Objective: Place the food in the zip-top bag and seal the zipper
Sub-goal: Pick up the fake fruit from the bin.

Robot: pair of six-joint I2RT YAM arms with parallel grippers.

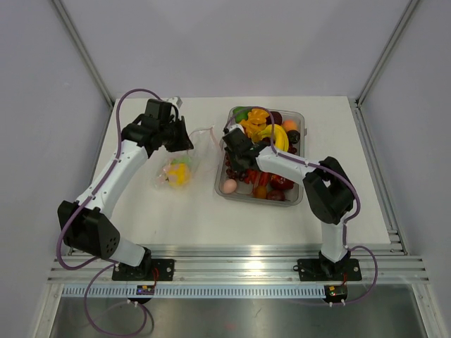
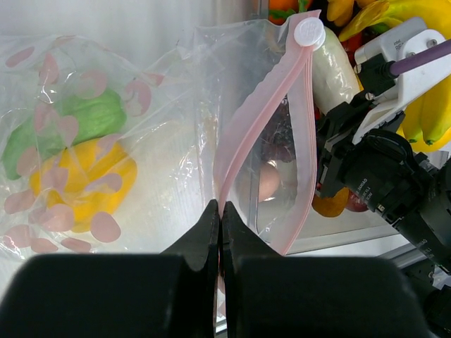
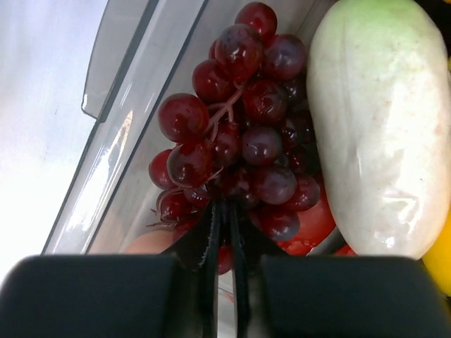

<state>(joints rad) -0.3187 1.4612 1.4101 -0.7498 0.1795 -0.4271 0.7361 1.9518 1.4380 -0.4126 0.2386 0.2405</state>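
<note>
The clear zip-top bag (image 1: 177, 169) lies on the white table left of the tray, with a green piece (image 2: 91, 120) and a yellow piece (image 2: 91, 176) of food inside. My left gripper (image 2: 220, 208) is shut on the bag's pink zipper (image 2: 264, 113), and the mouth gapes open toward the tray. My right gripper (image 3: 227, 211) reaches into the grey tray (image 1: 299, 116). Its jaws are pinched on a bunch of dark red grapes (image 3: 239, 141) at the tray's left wall. A white-green vegetable (image 3: 380, 127) lies right beside the grapes.
The tray also holds bananas (image 1: 273, 134), an egg (image 1: 230, 186) and several red, orange and green pieces. My right arm's wrist (image 2: 380, 176) is close to the bag's mouth. Grey walls and metal rails frame the table.
</note>
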